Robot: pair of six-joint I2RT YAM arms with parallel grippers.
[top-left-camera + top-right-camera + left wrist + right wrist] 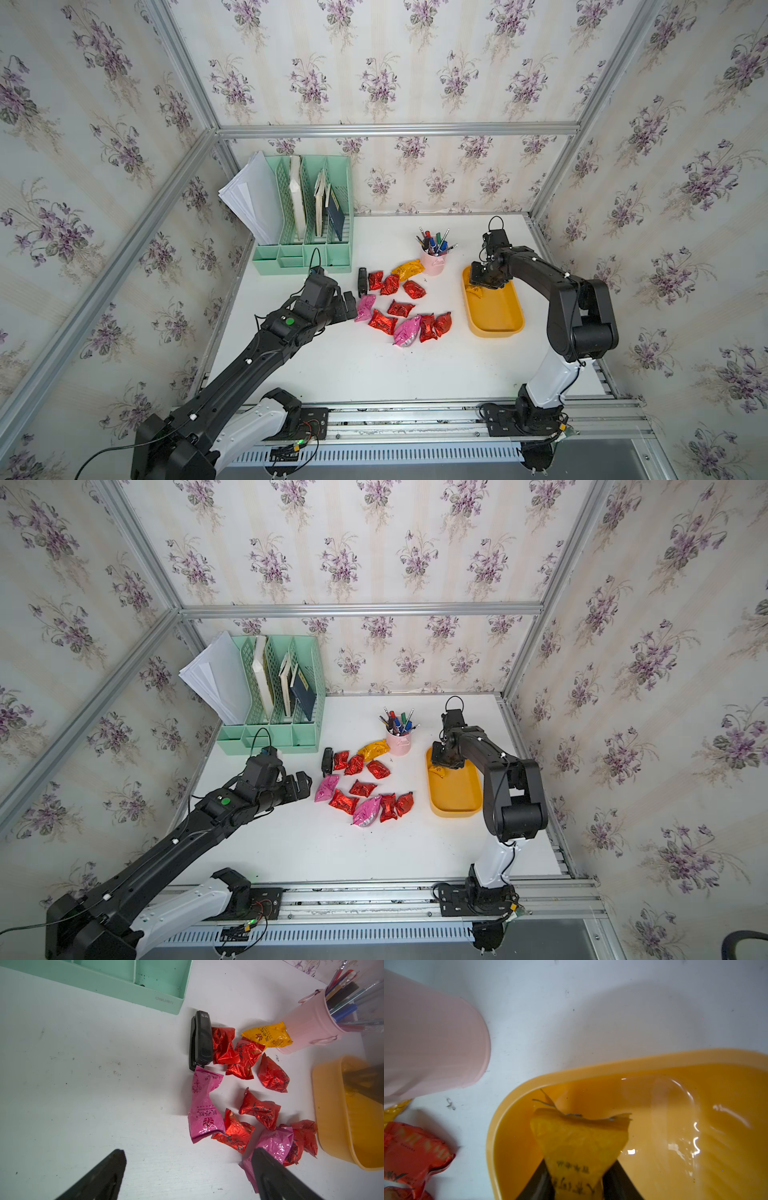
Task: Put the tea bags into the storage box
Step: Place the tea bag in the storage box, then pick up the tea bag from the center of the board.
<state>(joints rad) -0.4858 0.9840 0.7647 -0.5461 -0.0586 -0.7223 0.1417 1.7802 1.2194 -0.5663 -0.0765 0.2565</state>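
At the far left of the table (332, 365), a mint-green file organiser (307, 249) is seen, filled with papers and books. Just in front of it, the left fingers (116, 1165) are held well above the table, spread wide apart and released, with nothing between them. A pink packet (365, 307) lies just beyond their tips. A black stapler (362, 281) is laid beside that packet, touching a red one.

The loose tea bags (399, 308) are scattered across the middle of the table. Seven red, two pink and one yellow can be counted, several of them touching or overlapping. The yellow one (407, 269) is propped against a pink pen cup (433, 262), which is packed with pens.

Further right, the storage box (494, 311) is placed on the table, apart from the loose packets. One more packet, the yellow tea bag (579, 1142), is seen inside the far end of the box, near its wall. Its lower end is between the right fingers (620, 1184), which are lowered into the box and opening to let it go.
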